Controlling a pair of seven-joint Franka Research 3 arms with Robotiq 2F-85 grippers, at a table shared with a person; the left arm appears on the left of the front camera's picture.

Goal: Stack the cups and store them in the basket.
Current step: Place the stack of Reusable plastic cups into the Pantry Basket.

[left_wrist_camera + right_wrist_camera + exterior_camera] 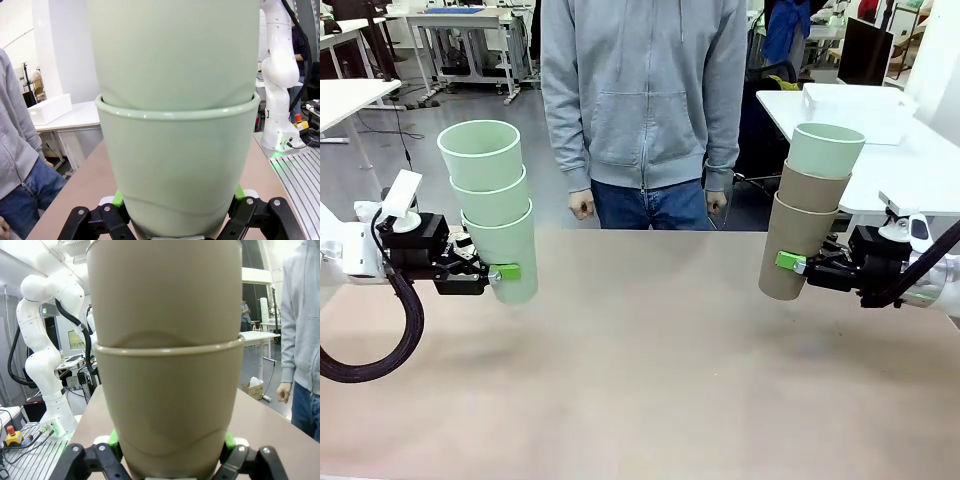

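Observation:
My left gripper (505, 272) is shut on the lowest of three nested pale mint green cups (498, 208), held off the table at the left and leaning a little. In the left wrist view that mint stack (175, 150) rises between the green pads (118, 198). At the right, my right gripper (790, 263) is shut on the lowest of two nested tan-brown cups (798, 235), with a mint cup (825, 150) set in the top. The tan stack (165, 380) stands between the pads in the right wrist view. The basket is out of view.
A person in a grey hoodie (645, 90) stands at the far edge of the brown table (640, 380), both hands (582, 206) hanging by the edge. A white table (890, 140) with a white box stands behind at the right.

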